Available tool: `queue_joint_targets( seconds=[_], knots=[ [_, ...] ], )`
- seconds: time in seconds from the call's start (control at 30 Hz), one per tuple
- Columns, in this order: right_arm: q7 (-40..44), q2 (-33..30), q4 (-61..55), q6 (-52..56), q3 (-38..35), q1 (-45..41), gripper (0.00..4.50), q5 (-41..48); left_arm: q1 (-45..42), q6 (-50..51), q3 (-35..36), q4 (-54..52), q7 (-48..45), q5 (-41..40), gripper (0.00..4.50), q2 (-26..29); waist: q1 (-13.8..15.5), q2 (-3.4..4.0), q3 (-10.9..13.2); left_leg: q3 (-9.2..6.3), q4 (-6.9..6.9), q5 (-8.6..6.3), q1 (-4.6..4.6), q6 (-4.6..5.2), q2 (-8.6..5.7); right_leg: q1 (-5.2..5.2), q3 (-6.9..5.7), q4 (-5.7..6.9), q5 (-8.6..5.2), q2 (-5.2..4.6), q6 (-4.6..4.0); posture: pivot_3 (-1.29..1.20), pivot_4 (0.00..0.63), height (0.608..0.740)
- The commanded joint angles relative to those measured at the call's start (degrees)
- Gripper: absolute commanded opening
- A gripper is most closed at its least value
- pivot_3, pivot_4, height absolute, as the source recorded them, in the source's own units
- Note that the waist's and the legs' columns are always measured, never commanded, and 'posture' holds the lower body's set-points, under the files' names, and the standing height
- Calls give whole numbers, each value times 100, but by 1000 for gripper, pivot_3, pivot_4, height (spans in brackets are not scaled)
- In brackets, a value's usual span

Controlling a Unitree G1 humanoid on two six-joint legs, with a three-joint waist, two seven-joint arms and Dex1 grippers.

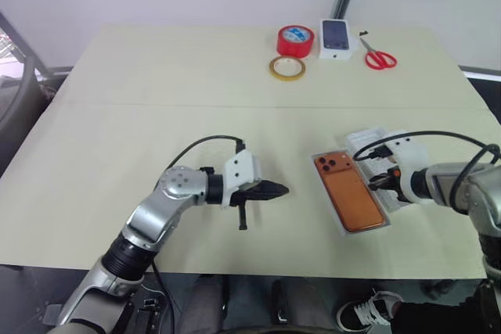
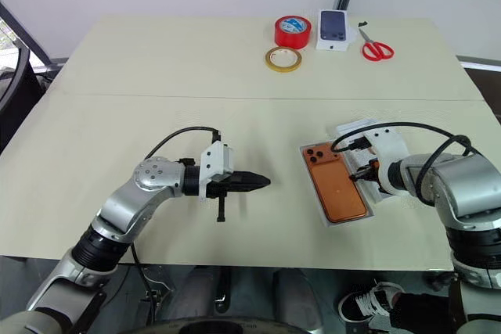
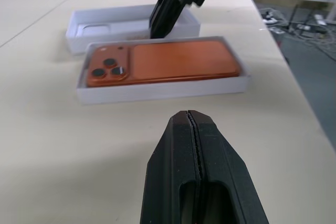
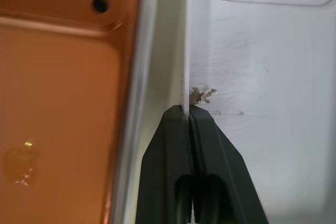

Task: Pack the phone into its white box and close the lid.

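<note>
The copper-orange phone (image 1: 352, 192) lies camera side up inside the shallow white box (image 3: 157, 92), right of the table's middle. Just beyond its right side lies the lid (image 1: 376, 140), hollow side up, with a flat white insert in it (image 4: 262, 77). My right gripper (image 1: 381, 181) points down between the two, its fingers (image 4: 173, 145) shut on the lid's thin wall nearest the box. My left gripper (image 1: 282, 190) is shut on nothing and hovers over bare table to the left of the box, pointing at it (image 3: 190, 116).
At the table's far side stand a red tape roll (image 1: 295, 40), a tan tape ring (image 1: 287, 68), a small white box with a dark phone picture (image 1: 335, 38) and red scissors (image 1: 379, 57). The table's front edge (image 1: 235, 267) runs just below both arms.
</note>
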Motion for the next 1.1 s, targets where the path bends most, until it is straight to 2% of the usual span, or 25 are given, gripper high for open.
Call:
queue_joint_targets(
  seconds=[0.03, 0.13, 0.23, 0.3, 0.37, 0.57, 0.7, 0.8, 0.9, 1.07, 1.1],
  knots=[
    [41, -5, 110, 73, -1151, -472, 43, 931, 21, 26, 446, 10, 188, -92, 0, 80, 5, 2, 0, 0, 0, 0, -1, 0, 0, -1, 0, 0, 0, 0, 0, 0, 150, 722],
    [-283, -77, 283, 73, -1637, -528, 43, 2892, 23, -2, 702, 229, 270, -89, 0, 148, 13, 1, -1, -1, -3, 0, 0, 0, 2, 2, -2, -1, 0, 1, 0, 0, 150, 722],
    [-1087, -93, 447, 73, -1687, -479, 43, 4966, -22, -16, 831, 389, 281, -100, 0, 166, 12, 1, 0, 0, -1, 0, -1, 1, 3, 2, -2, -1, 0, 1, 0, 0, 150, 722],
    [-2162, -626, 355, -1080, -1053, 107, 43, 7346, -69, -60, 849, 488, 252, -71, 0, 175, 52, 0, 0, 0, 2, -1, -4, 1, 3, 2, -3, -1, 0, 0, 0, 0, 150, 722],
    [-2410, -835, -86, -1940, -511, 666, 43, 8327, -116, -92, 844, 559, 229, -51, 0, 172, 53, -4, 2, -3, 7, -3, -11, 6, 3, 3, -9, -5, 0, -1, 1, 0, 150, 722],
    [-2014, -997, -1121, -3227, 166, 1994, 43, 8380, -208, -179, 681, 612, 140, 23, 0, 94, 40, -4, 2, -3, 27, -8, -13, 14, 4, 8, -7, -3, 2, 2, 6, 0, 150, 722],
    [-2228, -926, -1339, -3836, 376, 2617, 43, 8380, -247, -192, 388, 525, 65, 103, 0, -83, 50, -4, 2, -5, 35, -10, -14, 18, 5, 13, -8, -3, 2, 2, 6, 0, 150, 722],
    [-2616, -702, -1024, -3950, 304, 2704, 43, 8380, -309, -148, 143, 497, -11, 143, 0, -261, 47, -5, 2, -6, 42, -11, -12, 19, 5, 19, -8, -4, 2, 3, 7, 0, 150, 722],
    [-2833, -721, -834, -3888, 131, 2546, 846, 8380, -382, -184, -74, 546, -47, 234, 0, -411, 47, -4, 2, -5, 44, -11, -11, 20, 5, 20, -7, -3, 3, 4, 7, 0, 150, 722],
    [-3041, -1507, -598, -3599, -233, 2097, 3327, 8380, -596, -276, -399, 872, -5, 447, 0, -786, 52, 9, 2, -4, 47, -12, -12, 22, 6, 19, -6, -2, 3, 5, 7, 0, 150, 722],
    [-3108, -1748, -541, -3535, -284, 2026, 3327, 8380, -664, -313, -452, 980, 22, 504, 0, -883, 54, 7, 2, -4, 48, -12, -13, 22, 5, 19, -6, -2, 3, 5, 7, 0, 150, 722]
  ],
)
